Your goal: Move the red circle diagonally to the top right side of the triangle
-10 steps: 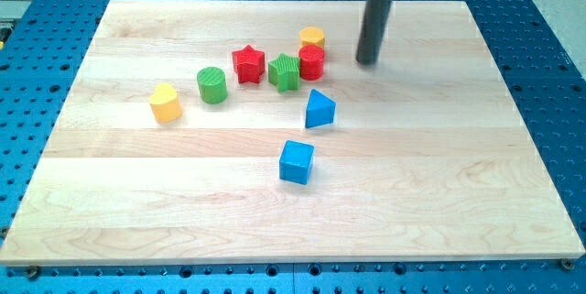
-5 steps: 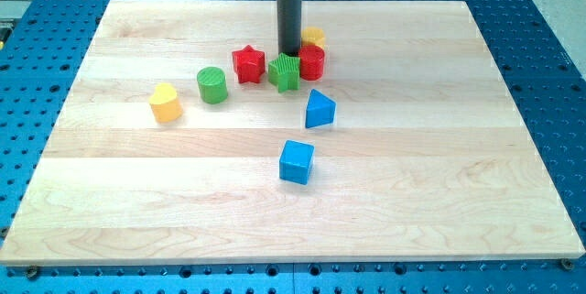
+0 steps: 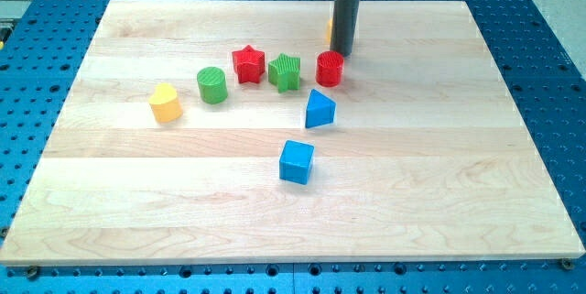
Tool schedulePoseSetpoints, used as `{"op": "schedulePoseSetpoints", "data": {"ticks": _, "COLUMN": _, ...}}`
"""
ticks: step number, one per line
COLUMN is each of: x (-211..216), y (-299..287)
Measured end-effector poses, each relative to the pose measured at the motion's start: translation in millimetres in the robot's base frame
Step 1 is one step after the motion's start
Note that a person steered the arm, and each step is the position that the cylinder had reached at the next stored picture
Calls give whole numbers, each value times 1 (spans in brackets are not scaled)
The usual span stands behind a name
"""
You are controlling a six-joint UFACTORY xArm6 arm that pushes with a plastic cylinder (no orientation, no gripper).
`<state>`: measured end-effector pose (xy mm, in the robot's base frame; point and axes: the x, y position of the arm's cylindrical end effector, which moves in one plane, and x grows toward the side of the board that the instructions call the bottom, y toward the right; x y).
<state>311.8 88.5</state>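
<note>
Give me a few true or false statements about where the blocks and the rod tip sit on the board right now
1. The red circle sits up and to the right of the blue triangle. True.
2. My tip is at the view's bottom, beside the blue cube. False: it is just above the red circle.
3. The red star lies between the green cylinder and the green star. True.
4. The yellow heart touches the blue cube. False: they are apart.
</note>
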Motion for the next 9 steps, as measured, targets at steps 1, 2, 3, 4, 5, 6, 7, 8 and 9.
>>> {"op": "schedulePoseSetpoints", "data": {"ticks": 1, "x": 7, "y": 41}}
{"op": "schedulePoseSetpoints", "data": {"ticks": 2, "x": 60, "y": 75}}
{"op": "schedulePoseSetpoints", "data": {"ticks": 3, "x": 92, "y": 13}}
{"op": "schedulePoseSetpoints", "data": {"ticks": 4, "x": 92, "y": -36}}
{"op": "schedulePoseSetpoints", "data": {"ticks": 5, "x": 92, "y": -70}}
{"op": "schedulePoseSetpoints", "data": {"ticks": 6, "x": 86, "y": -45}}
{"op": "schedulePoseSetpoints", "data": {"ticks": 7, "x": 74, "y": -42}}
{"op": "schedulePoseSetpoints", "data": {"ticks": 8, "x": 73, "y": -69}}
{"op": "schedulePoseSetpoints", "data": {"ticks": 9, "x": 60, "y": -67}}
